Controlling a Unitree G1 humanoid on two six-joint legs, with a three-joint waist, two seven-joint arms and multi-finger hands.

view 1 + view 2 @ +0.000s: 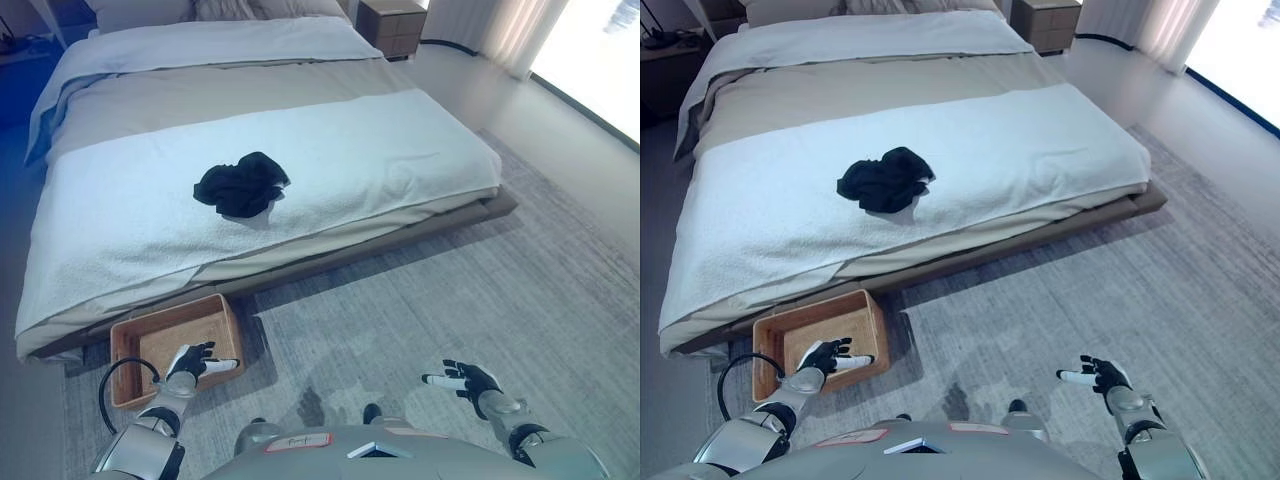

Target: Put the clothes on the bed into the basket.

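A crumpled black garment [241, 185] lies on the white blanket in the middle of the bed [400, 150]. A tan rectangular basket [135, 335] stands on the floor against the bed's near edge, at the lower left; I see nothing inside it. My left hand [196, 363] is open and empty, hovering over the basket's near right corner. My right hand [466, 380] is open and empty above the rug at the lower right, far from the garment.
A grey rug [450, 300] covers the floor in front of the bed. A wooden nightstand [392, 25] stands at the far right of the bed head. Curtains [510, 30] hang at the far right.
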